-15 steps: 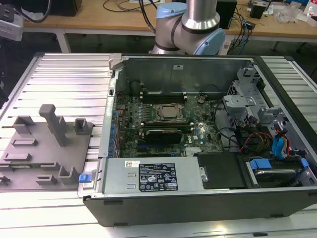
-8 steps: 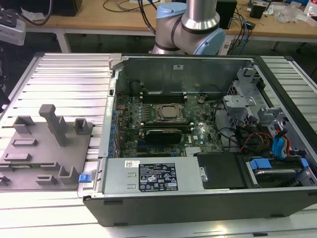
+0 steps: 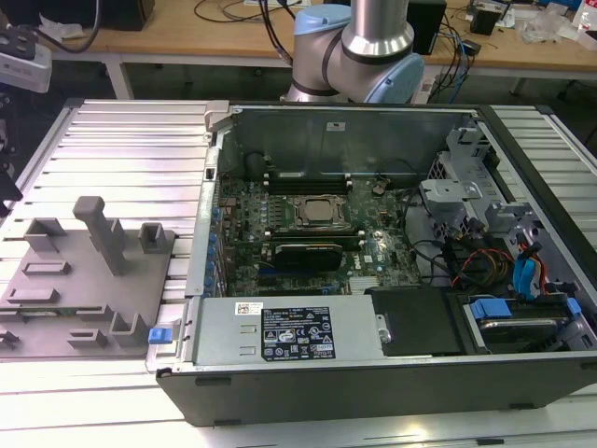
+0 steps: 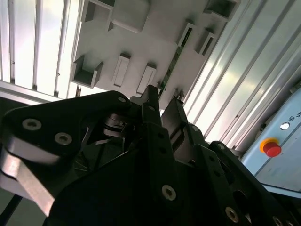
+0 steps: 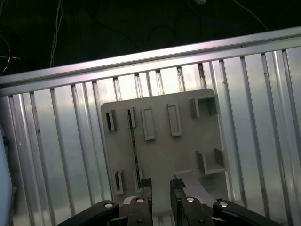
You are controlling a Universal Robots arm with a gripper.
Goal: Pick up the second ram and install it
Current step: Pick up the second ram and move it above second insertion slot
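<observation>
Overhead, two jaws stand slightly apart with a narrow gap between them, gripping nothing, above one grey holder plate (image 5: 188,150) on the ribbed desk (image 5: 56,141). One ram stick (image 5: 134,146) (image 4: 175,59) stands on edge in the plate's slots, near the jaw tips in both wrist views.

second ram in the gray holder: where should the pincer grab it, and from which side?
Take the second ram mid-length, on its two flat faces just under the exposed long edge, coming straight down onto the gray holder. It stands on edge with both ends seated in the holder's slots, so probably only the middle span is free. The pincer is open, near one end.
</observation>
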